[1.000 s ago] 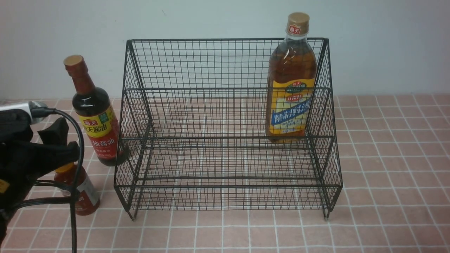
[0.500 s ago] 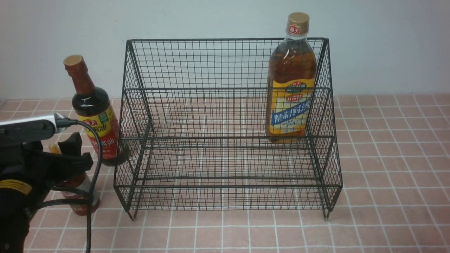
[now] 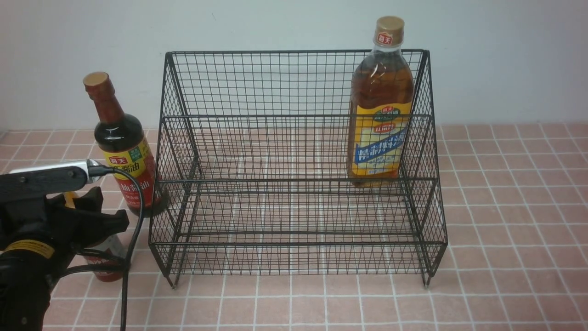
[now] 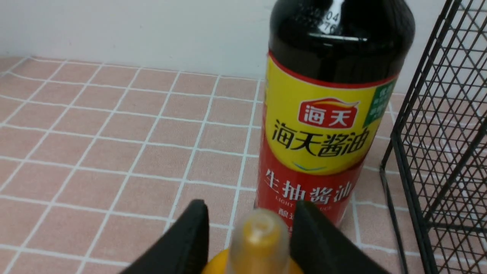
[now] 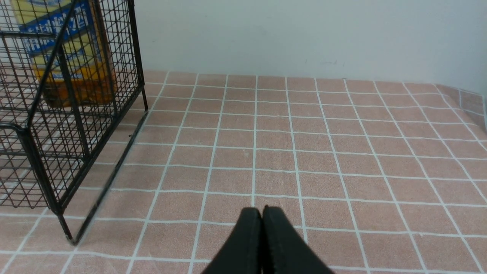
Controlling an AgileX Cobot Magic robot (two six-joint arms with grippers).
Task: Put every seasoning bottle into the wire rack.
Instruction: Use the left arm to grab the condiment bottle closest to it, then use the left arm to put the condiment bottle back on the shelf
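Half-closed around the clear-tipped yellow nozzle cap [image 4: 260, 239] of the small red-sauce bottle [image 3: 108, 271], upright on the pink-tiled bench [image 3: 505, 230] just left of the black wire-mesh rack [image 3: 294, 82], the left tool [image 4: 250, 207] seemingly takes it high for lifting in, though whether it pinches yet I cannot tell, while the right tool [image 5: 262, 213] hangs shut, empty.

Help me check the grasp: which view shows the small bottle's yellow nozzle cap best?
Left wrist view: the yellow nozzle cap sits close up, flanked by the left hand. In the front view the hand mostly hides it; the small bottle shows its lower body. The right wrist view misses it.
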